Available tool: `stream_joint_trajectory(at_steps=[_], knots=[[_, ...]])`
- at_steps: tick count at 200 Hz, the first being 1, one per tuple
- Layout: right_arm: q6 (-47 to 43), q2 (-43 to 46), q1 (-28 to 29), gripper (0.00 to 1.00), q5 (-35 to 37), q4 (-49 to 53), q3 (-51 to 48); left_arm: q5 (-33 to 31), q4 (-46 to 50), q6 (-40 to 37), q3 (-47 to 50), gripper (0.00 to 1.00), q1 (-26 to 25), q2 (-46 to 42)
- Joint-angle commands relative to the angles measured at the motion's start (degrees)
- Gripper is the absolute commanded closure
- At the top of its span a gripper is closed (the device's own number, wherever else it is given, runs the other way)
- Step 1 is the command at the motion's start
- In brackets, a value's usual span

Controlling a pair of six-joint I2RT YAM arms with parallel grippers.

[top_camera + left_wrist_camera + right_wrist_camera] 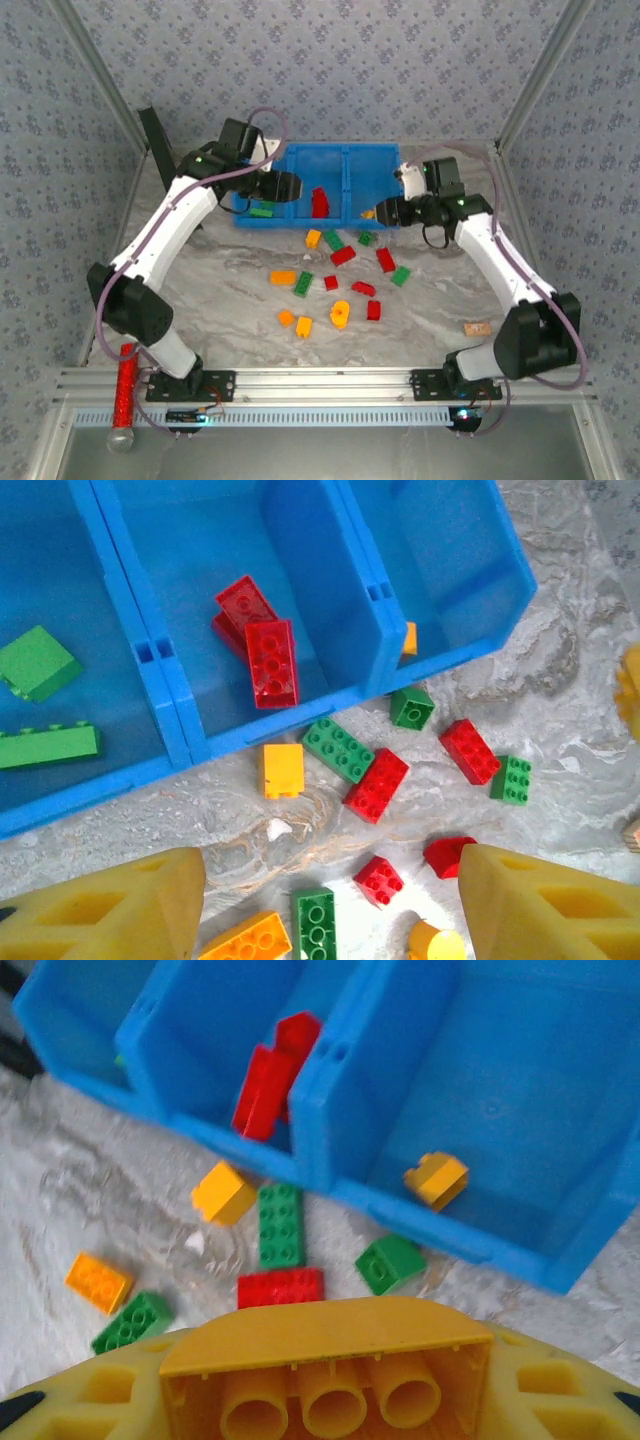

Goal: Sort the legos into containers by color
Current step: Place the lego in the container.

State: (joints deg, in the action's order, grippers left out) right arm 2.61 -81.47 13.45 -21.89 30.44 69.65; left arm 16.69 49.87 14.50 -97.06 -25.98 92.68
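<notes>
Left claw (330,865) stands open and empty above the bench (225,275); right claw (325,1360) grips a yellow brick (325,1345) just before the blue tray (340,150). Tray compartments: green legos (35,662) left, red bricks (270,662) middle, one orange brick (436,1178) right. Loose legos (343,256) lie scattered on the bench before the tray.

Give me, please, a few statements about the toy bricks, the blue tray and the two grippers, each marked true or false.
1. The middle compartment of the bright blue plastic tray holds red plastic bricks. True.
2. The compartment on the left arm's side holds orange bricks. False: two green plastic bricks lie there.
3. The left gripper grips a red brick. False: it is open and empty.
4. The right gripper has a yellow plastic brick between its fingers. True.
</notes>
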Motion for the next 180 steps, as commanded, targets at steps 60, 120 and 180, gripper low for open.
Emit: stream_joint_trajectory(at_steps=[60, 120, 180], knots=[[1.3, -23.4, 1.0, 0.84, 8.7, 6.1, 23.1, 2.5, 1.4, 3.7, 13.3, 0.31, -0.2, -13.0], [-7.6, -36.9, 5.4, 0.84, 20.7, 13.4, 36.6, 1.9, 1.5, 5.5, 20.4, 0.31, -0.2, -17.5], [-13.6, -45.3, 7.0, 0.84, 27.3, 19.1, 43.6, 2.2, 2.1, 6.2, 21.7, 0.31, -0.2, -19.0]])
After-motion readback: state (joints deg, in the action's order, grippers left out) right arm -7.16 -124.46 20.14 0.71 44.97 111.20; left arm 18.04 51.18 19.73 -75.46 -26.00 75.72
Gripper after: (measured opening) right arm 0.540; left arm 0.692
